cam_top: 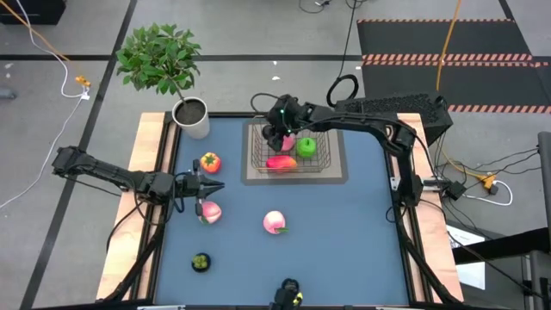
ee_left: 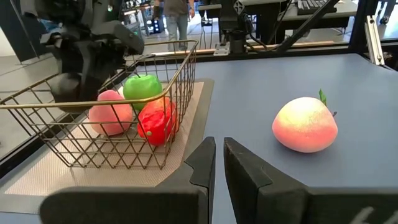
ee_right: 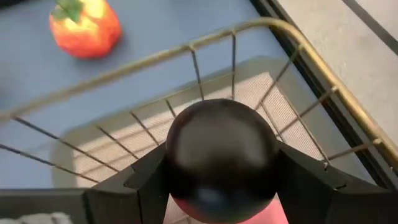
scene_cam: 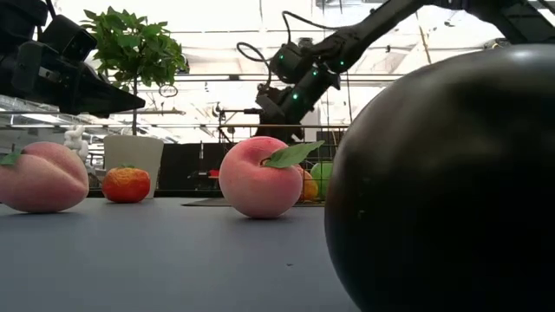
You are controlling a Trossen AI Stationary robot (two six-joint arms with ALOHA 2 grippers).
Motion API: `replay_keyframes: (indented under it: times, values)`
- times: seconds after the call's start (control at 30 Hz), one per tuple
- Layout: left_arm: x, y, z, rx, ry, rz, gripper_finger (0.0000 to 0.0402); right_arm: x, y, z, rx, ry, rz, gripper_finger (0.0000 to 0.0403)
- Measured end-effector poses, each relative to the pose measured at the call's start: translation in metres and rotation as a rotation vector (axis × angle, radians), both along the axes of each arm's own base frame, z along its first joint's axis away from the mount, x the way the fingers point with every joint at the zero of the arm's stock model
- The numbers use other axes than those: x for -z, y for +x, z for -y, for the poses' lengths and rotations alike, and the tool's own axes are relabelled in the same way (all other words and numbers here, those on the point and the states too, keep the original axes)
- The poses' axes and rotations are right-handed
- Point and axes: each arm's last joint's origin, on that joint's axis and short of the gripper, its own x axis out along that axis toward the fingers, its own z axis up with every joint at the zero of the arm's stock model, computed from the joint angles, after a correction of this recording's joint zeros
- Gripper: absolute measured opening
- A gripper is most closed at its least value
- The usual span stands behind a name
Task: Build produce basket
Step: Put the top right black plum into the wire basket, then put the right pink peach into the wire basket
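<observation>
The wire basket [cam_top: 331,148] stands on a mat at the table's far middle. It holds a green apple [cam_top: 306,145], a red-orange oval [cam_top: 281,162] and a pink peach [ee_left: 111,112]. My right gripper [cam_top: 277,135] hovers over the basket's left part, shut on a small dark round fruit [ee_right: 221,158]. On the table lie an orange-red fruit with a green top [cam_top: 209,161], two pink peaches [cam_top: 209,212] [cam_top: 274,222] and two dark round fruits [cam_top: 201,262] [cam_top: 288,289]. My left gripper [cam_top: 215,185] is shut, above the table between the orange-red fruit and the left peach. My right gripper pinches the dark round fruit at its two sides [ee_right: 180,155], one finger [ee_right: 146,177] on each flank. The fingers come from above, pointing down into the basket. The fruit is lifted clear, just above the peach inside the basket's wire wall [ee_right: 205,68].
A white pot [cam_top: 193,117] with a leafy plant stands at the table's far left corner, close to the basket. Open blue tabletop lies to the right of the near peach and in front of the basket. Wooden edges frame the table on left and right.
</observation>
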Motion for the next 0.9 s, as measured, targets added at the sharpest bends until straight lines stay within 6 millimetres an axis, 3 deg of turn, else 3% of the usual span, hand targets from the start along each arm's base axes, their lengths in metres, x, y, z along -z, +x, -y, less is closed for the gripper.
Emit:
replay_keyframes:
  times: [0.33, 0.67, 0.9]
  values:
    - [0.0, 0.0, 0.0, 0.0, 0.0, -0.002, 0.0037, 0.019, 0.006, -0.004, -0.054, -0.013, -0.052, 0.0234]
    - [0.0, 0.0, 0.0, 0.0, 0.001, -0.003, 0.0037, 0.016, 0.012, -0.012, -0.108, -0.06, -0.029, 0.0306]
    - [0.0, 0.0, 0.0, 0.0, 0.001, -0.002, 0.0037, 0.014, 0.012, -0.012, -0.121, -0.078, -0.028, 0.0329]
